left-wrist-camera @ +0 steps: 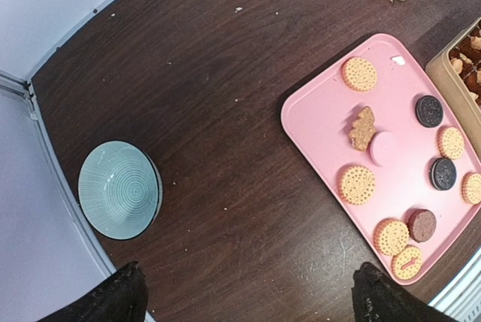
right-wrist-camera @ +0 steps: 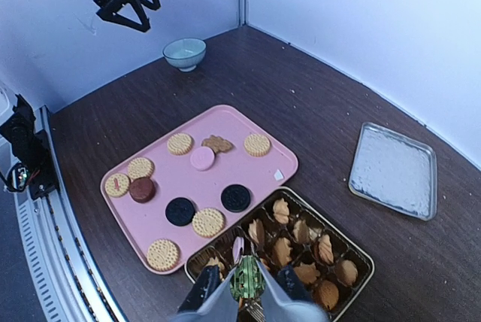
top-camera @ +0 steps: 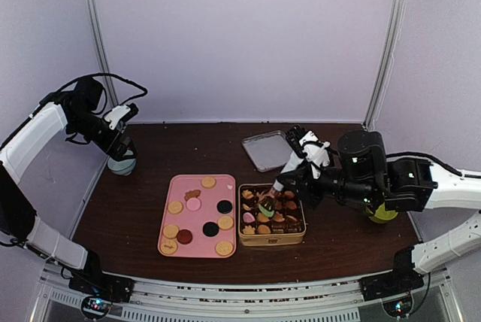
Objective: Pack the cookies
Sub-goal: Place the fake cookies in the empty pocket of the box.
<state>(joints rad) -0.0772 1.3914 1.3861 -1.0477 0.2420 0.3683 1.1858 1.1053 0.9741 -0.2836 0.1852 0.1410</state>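
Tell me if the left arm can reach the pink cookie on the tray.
Probably yes. The left hand hangs open near the bowl, with bare table between it and the tray. The pink cookie lies uncovered, and the right hand, shut on a green-ended tool, is over the tin.

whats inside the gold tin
Tan cookies in brown paper cups and a pink one; the right gripper, holding a green-ended tool, covers the cups beneath it.
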